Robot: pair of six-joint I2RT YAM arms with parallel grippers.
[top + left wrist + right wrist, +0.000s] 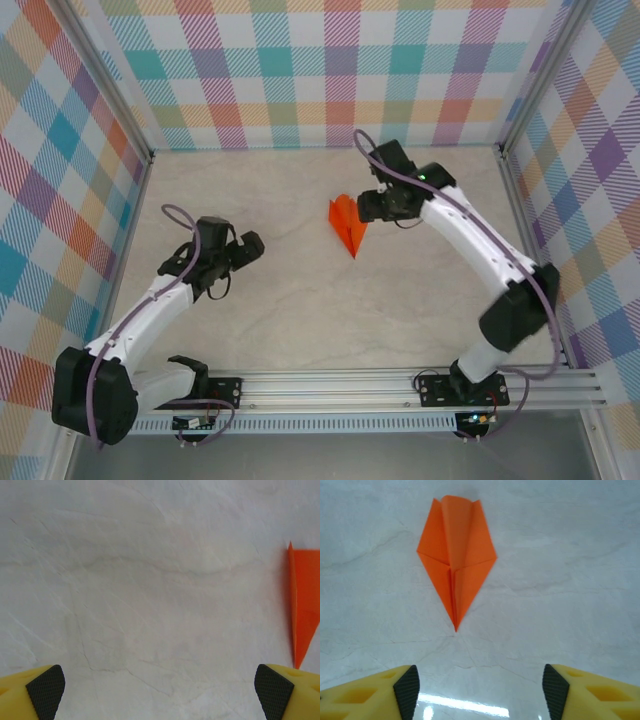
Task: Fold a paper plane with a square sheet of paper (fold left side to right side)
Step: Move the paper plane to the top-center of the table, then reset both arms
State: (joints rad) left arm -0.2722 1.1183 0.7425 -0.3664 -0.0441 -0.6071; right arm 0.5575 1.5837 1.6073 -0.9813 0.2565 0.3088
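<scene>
**Lying folded on the counter, the paper plane sits clear of both grippers**

On the left, the left gripper (pixel 246 244) hovers over bare counter (pixel 300 310) with its jaws spread wide and nothing between its yellow, black-padded fingertips (pixel 46 689). It is well apart from the paper, still moving away.

Right of centre lies the paper plane (pixel 347 225). It is thin, bright orange paper folded into a slim dart, with crisp creases and a centre seam running down to a sharp nose. It rests flat on the pale, marble-veined surface, touching neither gripper.

Just beside it on the right, the right gripper (pixel 368 206) faces the plane's nose with its jaws apart and empty. To judge by the shape, the folding looks done.
</scene>
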